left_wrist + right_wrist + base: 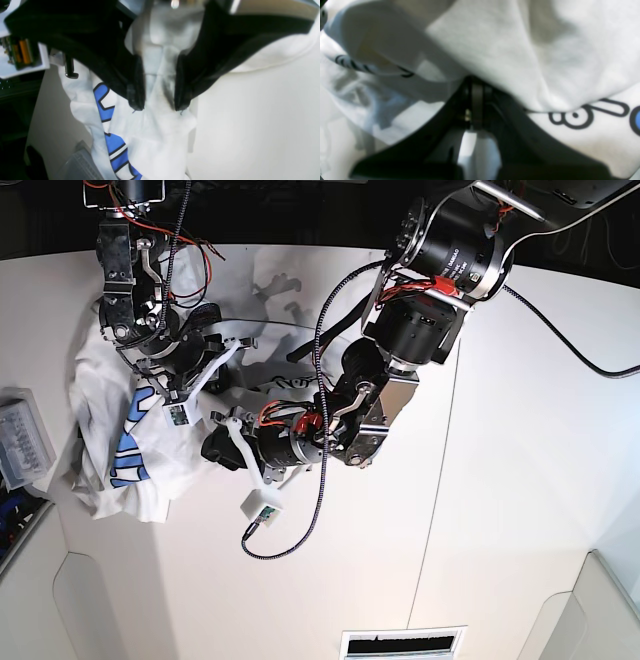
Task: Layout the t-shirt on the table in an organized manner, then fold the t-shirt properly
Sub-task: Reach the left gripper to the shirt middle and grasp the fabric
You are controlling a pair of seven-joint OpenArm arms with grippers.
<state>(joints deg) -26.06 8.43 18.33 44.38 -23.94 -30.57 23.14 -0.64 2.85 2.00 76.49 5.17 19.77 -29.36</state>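
Overhead, two arms meet over one t-shirt (120,450), bunched at the table's (500,480) left edge, near one grey tray (25,442). Its blue lettering (113,142) is too crumpled to read. Only the left wrist view shows the left gripper (158,106) clamped on a white fold. Cloth hides the right gripper's tips, so I cannot tell their state

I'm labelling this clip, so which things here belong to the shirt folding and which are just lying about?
Part of the job:
t-shirt
table
left end effector
right end effector

Just lying about:
grey tray
floor vent
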